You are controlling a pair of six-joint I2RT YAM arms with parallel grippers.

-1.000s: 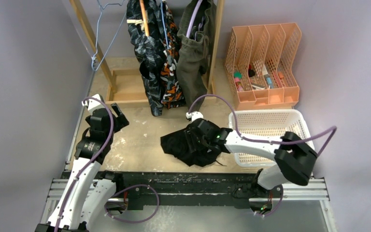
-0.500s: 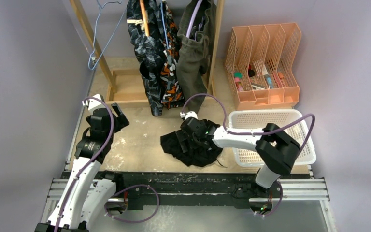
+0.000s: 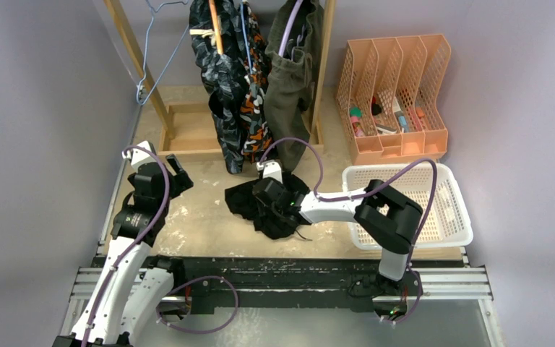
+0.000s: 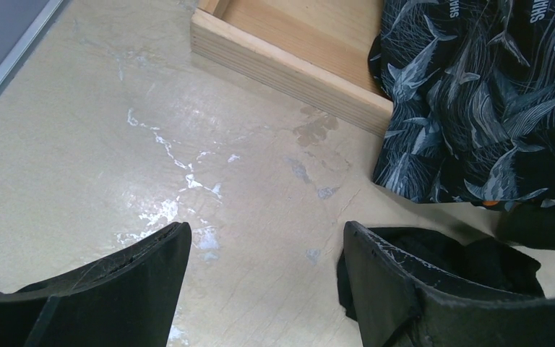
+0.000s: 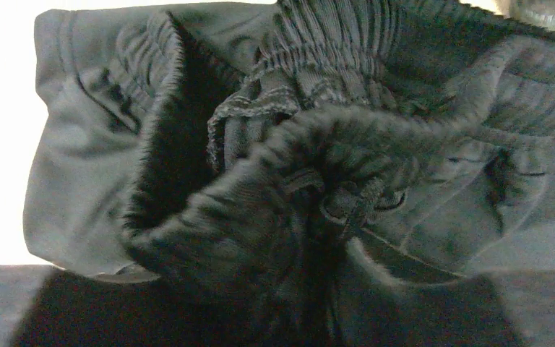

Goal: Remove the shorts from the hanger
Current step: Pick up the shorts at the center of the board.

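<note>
A plain black pair of shorts lies crumpled on the table, off the rack. My right gripper is pressed down into it. The right wrist view is filled with that bunched black cloth, which rises in a ridge between my fingers and hides their tips. Three pairs hang on the rack: navy with pale print, orange camo and olive green. My left gripper hovers open over bare table at the left, with the black shorts beside its right finger.
An empty blue wire hanger hangs at the rack's left end. The rack's wooden base frame lies behind my left gripper. A white mesh basket sits at the right, with an orange file organizer behind it.
My right gripper has moved left and a little farther from the base, and the black shorts have shifted left with it. The left arm has not moved.
</note>
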